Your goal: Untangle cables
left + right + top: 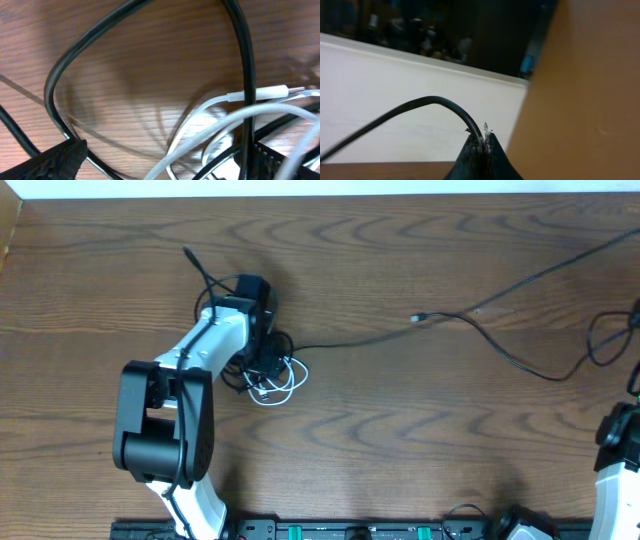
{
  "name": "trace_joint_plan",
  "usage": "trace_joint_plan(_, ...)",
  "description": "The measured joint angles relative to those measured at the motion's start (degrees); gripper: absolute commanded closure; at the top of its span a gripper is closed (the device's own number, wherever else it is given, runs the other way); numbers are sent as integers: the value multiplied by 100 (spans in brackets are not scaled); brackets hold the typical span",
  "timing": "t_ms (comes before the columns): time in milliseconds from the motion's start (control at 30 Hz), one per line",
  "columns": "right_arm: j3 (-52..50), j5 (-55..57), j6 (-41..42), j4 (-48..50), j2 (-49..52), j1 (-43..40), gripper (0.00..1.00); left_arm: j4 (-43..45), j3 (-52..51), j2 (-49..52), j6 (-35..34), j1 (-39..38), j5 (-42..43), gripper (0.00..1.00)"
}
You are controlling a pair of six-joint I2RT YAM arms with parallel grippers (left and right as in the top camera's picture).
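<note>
At the left of the wooden surface (420, 450), the left end effector (267, 358) sits over the tangle (272, 380), a knot of dark and pale loops just near of the wrist. In the left wrist view its fingers (57, 160) stand spread, released, at the two lower corners. A thick black cable (55, 80) curves between them, and a white cable (210, 122) lies under it with its plug tip pointing right. From the tangle a thin black lead (360, 340) runs right across the surface. A second lead (520, 365) with a small plug lies right of centre. At the far right, the right end effector (483, 142) is clenched on a thin dark wire (420, 105), which arcs off to the left.
</note>
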Motion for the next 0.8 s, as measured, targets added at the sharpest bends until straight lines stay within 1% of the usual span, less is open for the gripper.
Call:
trace_joint_plan(200, 0, -26, -24, -9, 2, -638, 99, -26, 0, 0, 0, 372, -44, 2)
trace_joint_plan(433, 0, -109, -46, 35, 120, -960, 99, -28, 0, 0, 2, 734, -63, 2)
trace_joint_plan(633, 0, -55, -44, 138, 439, -1292, 99, -31, 0, 0, 0, 1207, -251, 2)
trace_joint_plan(800, 0, -42, -55, 229, 476, -1537, 99, -37, 0, 0, 0, 1460, -321, 2)
